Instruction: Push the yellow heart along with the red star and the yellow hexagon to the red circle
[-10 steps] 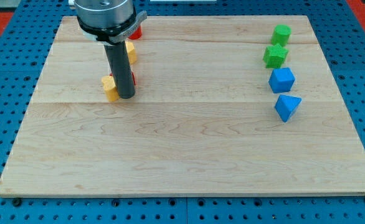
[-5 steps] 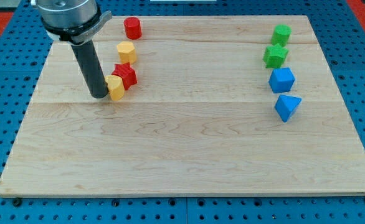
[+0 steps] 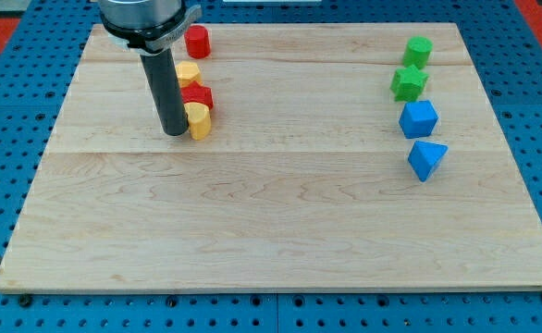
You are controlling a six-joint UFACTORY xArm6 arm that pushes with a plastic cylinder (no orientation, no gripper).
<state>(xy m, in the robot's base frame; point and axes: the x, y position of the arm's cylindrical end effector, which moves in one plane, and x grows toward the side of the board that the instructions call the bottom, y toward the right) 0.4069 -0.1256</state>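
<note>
yellow heart (image 3: 199,121) | touching my tip (image 3: 175,134) on its right side | red circle (image 3: 196,42) lies toward view's top | tip bare, clamps nothing

No text, label, brand, number or sign can be read anywhere in the view.
</note>
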